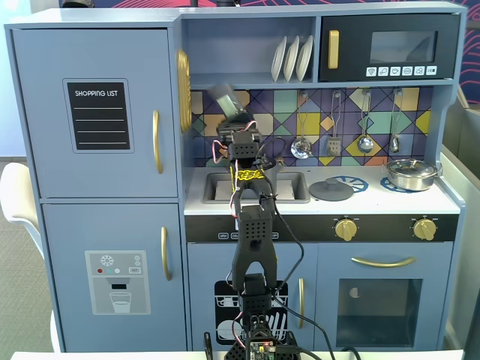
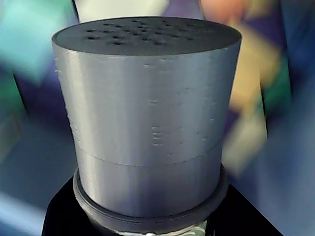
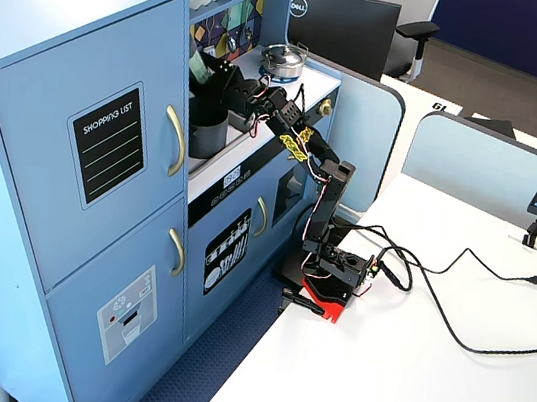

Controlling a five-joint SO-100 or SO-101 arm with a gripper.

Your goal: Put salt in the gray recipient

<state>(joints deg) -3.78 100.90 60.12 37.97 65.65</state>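
My gripper [image 1: 235,124] is shut on the salt shaker [image 1: 228,100] and holds it tilted and blurred in the air, in front of the tiled back wall above the sink. In the wrist view the shaker's gray body [image 2: 147,123] fills the picture, perforated top up, with the black jaws of the gripper [image 2: 147,223] round its base. In the side fixed view the shaker's pale green label [image 3: 200,65] shows just above the matte gray pot [image 3: 206,133], which stands at the sink, and the gripper [image 3: 212,76] is over it. In the front fixed view the arm hides the pot.
A flat gray lid [image 1: 331,189] lies on the counter right of the sink [image 1: 217,187]. A shiny steel pan [image 1: 410,174] sits on the far right burner. Utensils [image 1: 364,141] hang on the back wall, and plates [image 1: 292,58] stand on the shelf above.
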